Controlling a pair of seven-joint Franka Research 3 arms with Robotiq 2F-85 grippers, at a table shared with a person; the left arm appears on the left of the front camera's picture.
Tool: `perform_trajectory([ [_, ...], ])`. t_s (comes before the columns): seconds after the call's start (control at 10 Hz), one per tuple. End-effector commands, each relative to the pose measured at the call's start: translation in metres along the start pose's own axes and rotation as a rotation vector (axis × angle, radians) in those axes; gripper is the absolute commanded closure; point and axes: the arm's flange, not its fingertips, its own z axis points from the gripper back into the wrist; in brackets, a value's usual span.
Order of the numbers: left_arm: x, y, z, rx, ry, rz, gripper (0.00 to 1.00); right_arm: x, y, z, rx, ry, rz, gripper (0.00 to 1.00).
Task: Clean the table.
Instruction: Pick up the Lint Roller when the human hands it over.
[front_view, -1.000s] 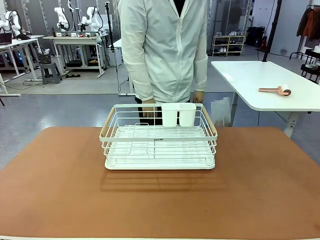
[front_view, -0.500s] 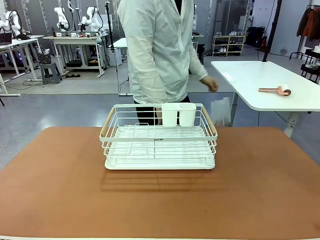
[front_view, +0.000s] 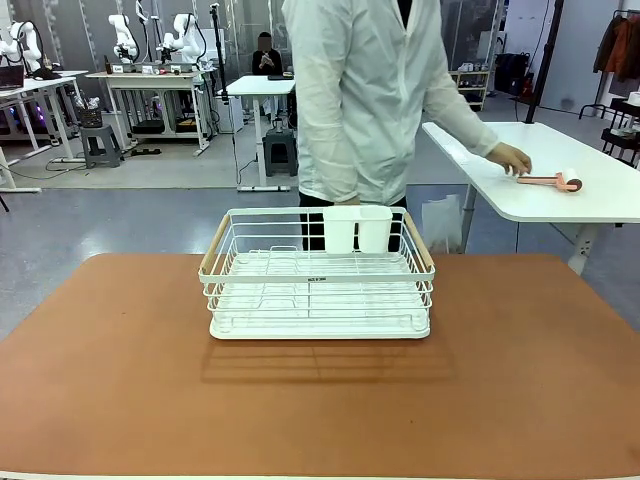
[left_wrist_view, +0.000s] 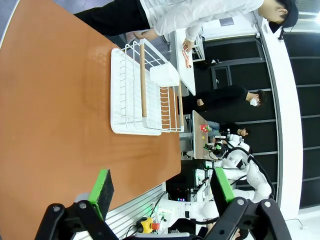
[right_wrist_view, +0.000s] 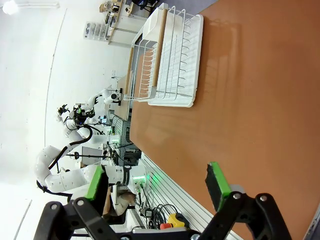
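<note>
The table (front_view: 120, 370) is a wide reddish-brown top with a white wire dish rack (front_view: 317, 275) standing on its far middle. A person in a pale jacket stands behind the rack, one hand (front_view: 510, 158) stretched to a pink-handled tool (front_view: 550, 181) on the white side table (front_view: 600, 200). In the left wrist view my left gripper (left_wrist_view: 164, 190) hangs open above the table (left_wrist_view: 60, 100), well back from the rack (left_wrist_view: 142, 90), nothing between its green pads. My right gripper (right_wrist_view: 156, 182) is likewise open and empty over the table (right_wrist_view: 240, 100), far from the rack (right_wrist_view: 170, 60).
A white cutlery cup (front_view: 357, 228) sits at the rack's back edge. Bare tabletop lies all around the rack. Other tables and a seated person (front_view: 266, 55) are farther back in the room.
The person has shifted to the right from behind the rack and reached a hand out to the pink tool on the white side table. Rack unmoved.
</note>
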Motion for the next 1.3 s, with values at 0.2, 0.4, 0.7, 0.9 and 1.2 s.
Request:
perform_trajectory([
  [0.2, -0.0006, -0.001, 0.0026, -0.007, -0.007, -0.004, 0.0, -0.0016, 0.0014, -0.0004, 0.0, -0.003, -0.008, 0.0],
  [0.4, -0.0006, -0.001, 0.0026, -0.007, -0.007, -0.004, 0.0, -0.0016, 0.0014, -0.0004, 0.0, -0.003, -0.008, 0.0],
  [0.7, -0.0006, -0.001, 0.0026, -0.007, -0.007, -0.004, 0.0, -0.0016, 0.0014, -0.0004, 0.0, -0.003, -0.008, 0.0],
  [0.9, -0.0006, -0.001, 0.0026, -0.007, -0.007, -0.004, 0.0, -0.0016, 0.0014, -0.0004, 0.0, -0.003, -0.008, 0.0],
  [1.2, -0.0006, -0.001, 0.0026, -0.007, -0.007, -0.004, 0.0, -0.0016, 0.0014, -0.0004, 0.0, -0.003, -0.008, 0.0],
])
